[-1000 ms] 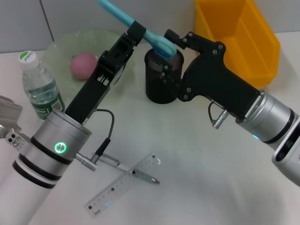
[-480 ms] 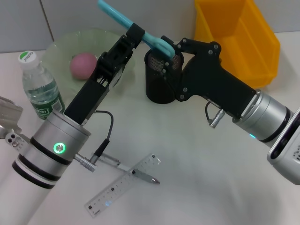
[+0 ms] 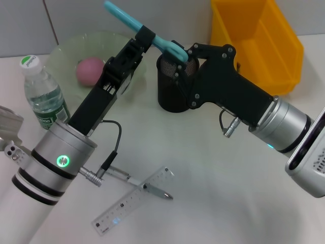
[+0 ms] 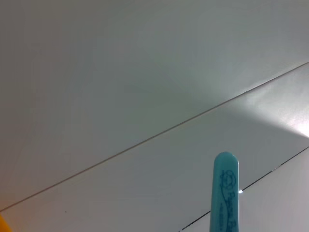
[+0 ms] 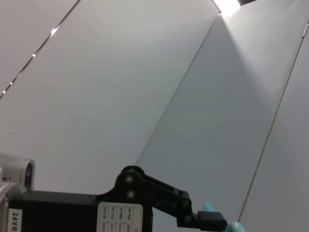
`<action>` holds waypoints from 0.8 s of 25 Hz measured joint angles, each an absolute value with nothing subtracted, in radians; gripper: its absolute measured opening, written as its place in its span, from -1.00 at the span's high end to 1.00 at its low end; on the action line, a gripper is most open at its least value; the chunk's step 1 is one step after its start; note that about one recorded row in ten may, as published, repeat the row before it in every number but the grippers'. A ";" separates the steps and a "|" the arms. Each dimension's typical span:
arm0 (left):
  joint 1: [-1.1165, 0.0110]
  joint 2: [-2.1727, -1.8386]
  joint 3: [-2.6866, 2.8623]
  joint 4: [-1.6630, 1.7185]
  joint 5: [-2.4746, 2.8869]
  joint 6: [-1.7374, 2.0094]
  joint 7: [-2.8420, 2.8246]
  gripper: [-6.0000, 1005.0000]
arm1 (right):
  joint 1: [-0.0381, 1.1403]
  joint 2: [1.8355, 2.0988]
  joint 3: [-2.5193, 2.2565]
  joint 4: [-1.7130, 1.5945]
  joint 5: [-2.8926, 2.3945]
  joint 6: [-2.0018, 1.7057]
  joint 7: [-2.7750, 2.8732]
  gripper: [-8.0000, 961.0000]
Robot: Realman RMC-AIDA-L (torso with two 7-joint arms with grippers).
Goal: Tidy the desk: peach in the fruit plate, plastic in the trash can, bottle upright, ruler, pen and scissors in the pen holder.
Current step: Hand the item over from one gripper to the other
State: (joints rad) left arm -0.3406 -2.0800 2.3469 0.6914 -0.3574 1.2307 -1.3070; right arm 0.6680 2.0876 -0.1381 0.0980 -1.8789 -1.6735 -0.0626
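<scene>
**A:** Both arms are up over the back of the desk. The left gripper (image 3: 147,38) has its jaws clamped on the teal scissors (image 3: 133,21), holding them at a slant, one end high toward the wall, the other dipping in the air well above the black mesh pen holder (image 3: 173,84).

**B:** And the right gripper (image 3: 179,51) is up there too, touching the low end of the scissors. Whether its jaws are gripping or just resting there, I cannot tell; the black housing hides the tips.

**A:** The left wrist view only gives a rounded teal handle tip (image 4: 225,193) against the wall. The right wrist view catches the left gripper's black linkage (image 5: 164,200) with a sliver of teal beside it.

**B:** Elsewhere, the peach (image 3: 90,70) lies in the pale green fruit plate (image 3: 63,51), behind the left arm. The bottle (image 3: 43,96) stands upright with its cap on, just beside the plate.

**A:** Near the front, the clear ruler (image 3: 133,200) lies flat on the desk (image 3: 228,203), and the pen (image 3: 139,184) lies crossed over it, touching it. Both are well apart from the pen holder.

**B:** The yellow bin (image 3: 259,38) stands at the back, near the pen holder.
</scene>
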 joint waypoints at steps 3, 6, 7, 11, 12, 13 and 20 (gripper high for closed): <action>-0.341 -2.080 2.347 0.690 -0.359 1.232 -1.307 0.50 | 0.669 2.088 -0.136 0.101 -1.879 -1.672 -0.062 0.74; -0.341 -2.080 2.347 0.689 -0.359 1.232 -1.307 0.50 | 0.669 2.088 -0.138 0.101 -1.879 -1.671 -0.063 0.79; -0.341 -2.080 2.347 0.689 -0.359 1.233 -1.302 0.50 | 0.669 2.088 -0.140 0.101 -1.879 -1.671 -0.063 0.81; -0.342 -2.080 2.344 0.681 -0.356 1.250 -1.299 0.50 | 0.669 2.088 -0.141 0.101 -1.879 -1.671 -0.062 0.81; -0.342 -2.080 2.344 0.681 -0.356 1.250 -1.299 0.50 | 0.669 2.088 -0.141 0.102 -1.879 -1.669 -0.061 0.81; -0.342 -2.080 2.344 0.681 -0.356 1.250 -1.299 0.50 | 0.669 2.088 -0.141 0.102 -1.879 -1.669 -0.061 0.81; -0.343 -2.080 2.341 0.672 -0.356 1.262 -1.303 0.27 | 0.666 2.088 -0.138 0.101 -1.879 -1.671 -0.058 0.81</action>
